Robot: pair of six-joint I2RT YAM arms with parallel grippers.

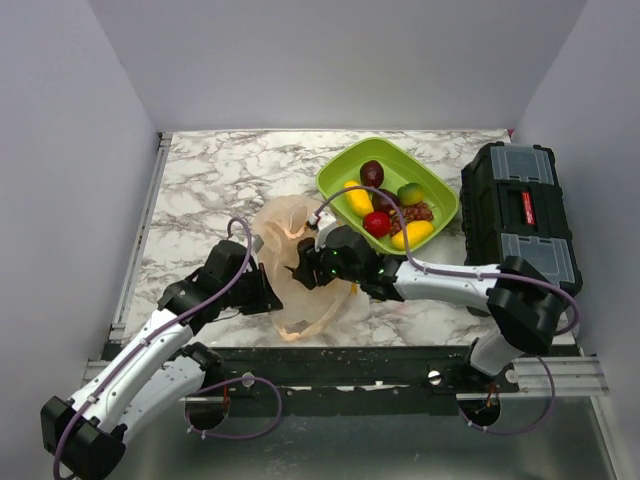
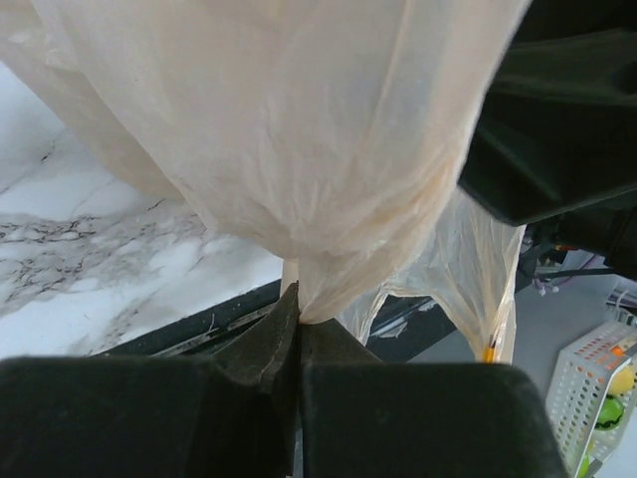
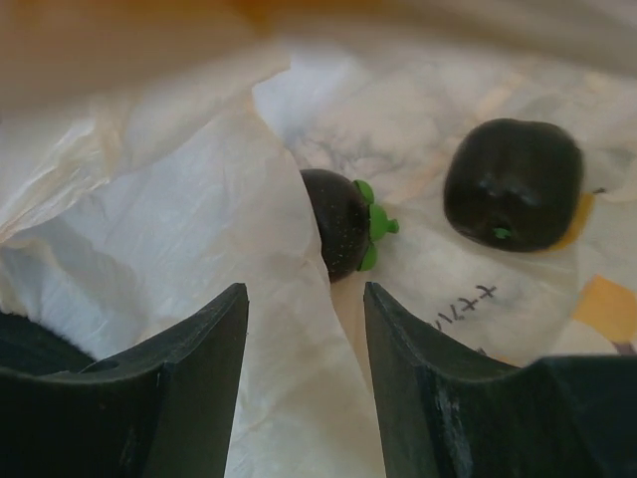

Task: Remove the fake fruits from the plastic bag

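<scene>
Left pincer (image 2: 299,334) clenched on bag (image 2: 299,149) edge. Right pincer (image 3: 304,299) inside bag, jaws apart, empty; dark fruit (image 3: 343,224) just ahead, half behind a bag fold. Get past fold before closing.

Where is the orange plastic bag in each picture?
Top external: the plastic bag lies at the middle of the marble table's near edge.
Left wrist: it fills the top and middle, a bunch pinched in the left gripper.
Right wrist: it fills the view beyond the right gripper, two dark fruits on it.
Shared landmark: the marble table, in top and left wrist views; right wrist shows only bag.
</scene>
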